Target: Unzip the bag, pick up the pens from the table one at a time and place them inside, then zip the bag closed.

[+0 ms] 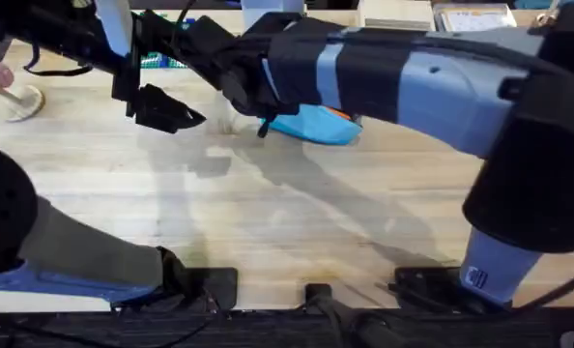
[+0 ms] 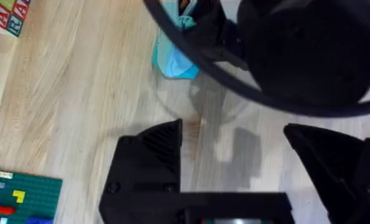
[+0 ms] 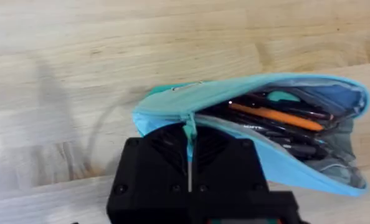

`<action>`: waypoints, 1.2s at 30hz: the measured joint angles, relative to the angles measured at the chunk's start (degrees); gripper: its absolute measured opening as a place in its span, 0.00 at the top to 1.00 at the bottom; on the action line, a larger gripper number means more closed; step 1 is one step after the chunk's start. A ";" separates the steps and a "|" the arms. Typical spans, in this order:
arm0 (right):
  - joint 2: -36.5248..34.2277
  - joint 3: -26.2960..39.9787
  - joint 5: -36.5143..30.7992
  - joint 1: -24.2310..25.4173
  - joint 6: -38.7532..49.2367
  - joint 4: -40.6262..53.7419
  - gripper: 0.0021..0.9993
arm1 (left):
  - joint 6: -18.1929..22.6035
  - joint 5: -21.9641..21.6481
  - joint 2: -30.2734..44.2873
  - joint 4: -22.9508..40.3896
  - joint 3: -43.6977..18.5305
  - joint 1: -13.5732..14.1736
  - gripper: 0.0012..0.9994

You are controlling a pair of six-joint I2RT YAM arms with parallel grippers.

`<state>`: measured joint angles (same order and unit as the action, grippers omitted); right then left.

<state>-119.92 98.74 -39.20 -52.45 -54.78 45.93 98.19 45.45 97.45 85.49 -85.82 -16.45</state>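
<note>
Pale wooden table [image 1: 268, 213]: the right arm hides most of the bag [image 1: 316, 126]. Open, it holds the orange pen [image 3: 275, 116] and black pen [image 3: 278, 132]. Right claw [image 3: 189, 163] pinches the zipper pull [image 3: 189, 132]; left claw [image 2: 235, 162] gapes wide, empty.

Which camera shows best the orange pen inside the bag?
Right wrist: the orange pen lies in the open bag. Overhead gives an orange sliver beside the right arm; left wrist, an orange bit at the top edge.

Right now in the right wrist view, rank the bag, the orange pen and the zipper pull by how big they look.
1. Bag, by far the largest.
2. Orange pen, lying inside the open bag, partly hidden.
3. Zipper pull, smallest, pinched in the right hand.
</note>
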 joint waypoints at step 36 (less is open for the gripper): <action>5.21 0.00 1.99 -0.02 4.30 2.09 0.97 | 11.43 8.51 11.06 -0.33 0.00 2.67 0.01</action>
<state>-114.72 98.74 -37.21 -52.47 -50.48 48.02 109.62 53.96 108.51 85.17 -85.82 -13.78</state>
